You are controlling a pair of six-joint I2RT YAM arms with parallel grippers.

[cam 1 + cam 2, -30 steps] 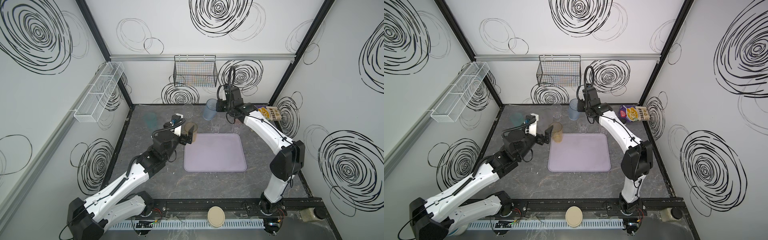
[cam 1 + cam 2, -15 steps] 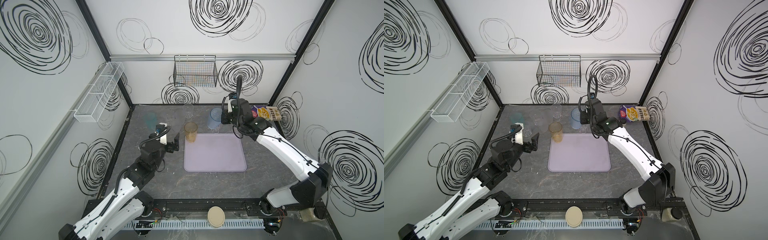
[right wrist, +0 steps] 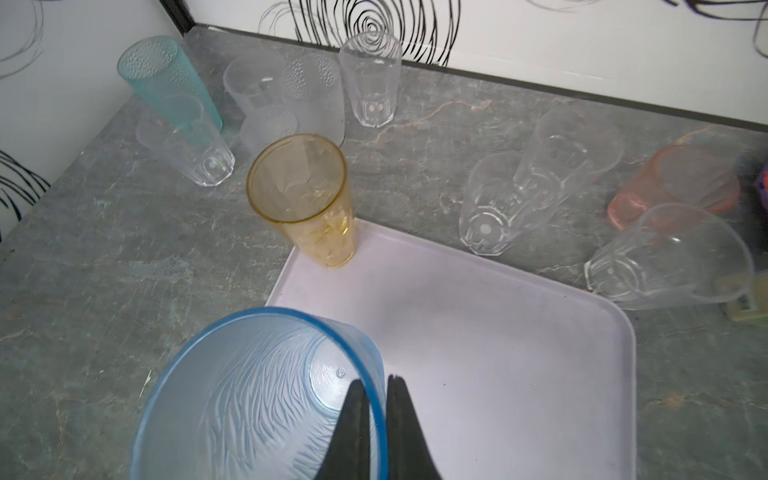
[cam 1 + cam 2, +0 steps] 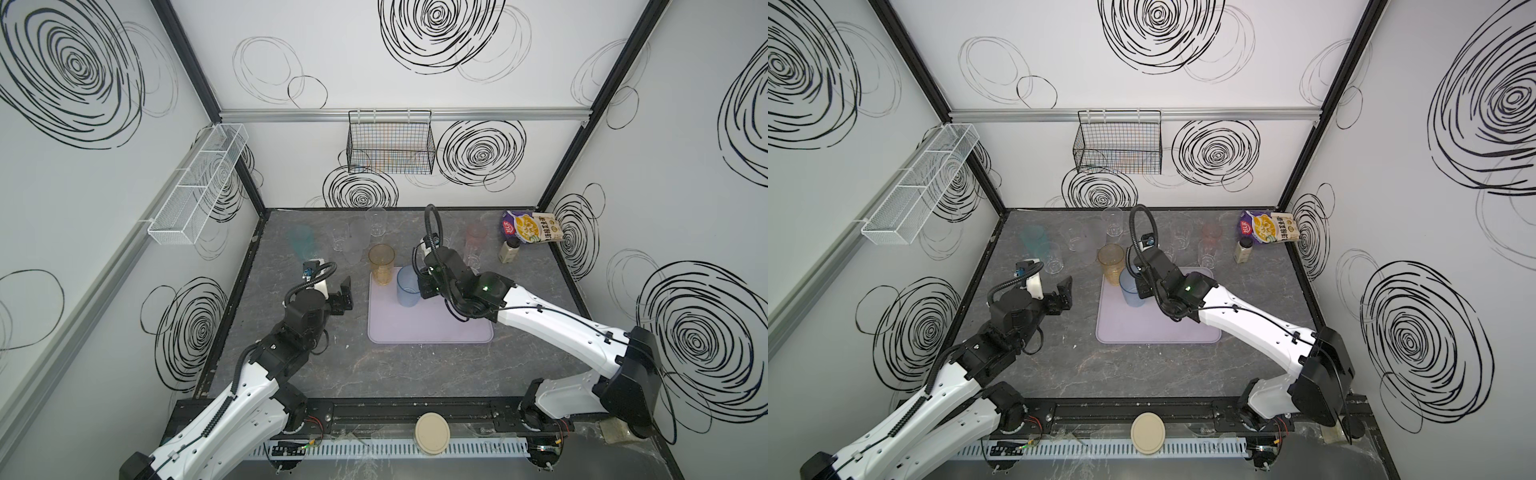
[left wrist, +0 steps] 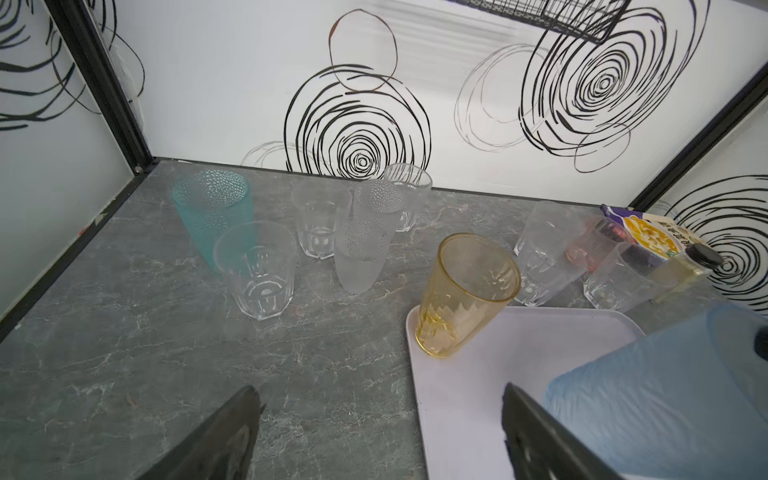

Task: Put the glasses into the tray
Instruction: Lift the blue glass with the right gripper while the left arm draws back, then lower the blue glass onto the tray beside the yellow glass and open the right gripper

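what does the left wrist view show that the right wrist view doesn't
Only the left wrist view: the left gripper, open and empty, and part of the black wire basket on the wall. Only the right wrist view: the right gripper pinching the rim of the blue glass, one finger inside. Both: that blue glass at the tray, the amber glass upright in the tray's corner, and the teal glass outside it.

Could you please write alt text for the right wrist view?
The right gripper holds a blue glass by its rim over a lilac tray. An amber glass stands in its corner; a teal glass, a pink glass and clear ones sit on the table.
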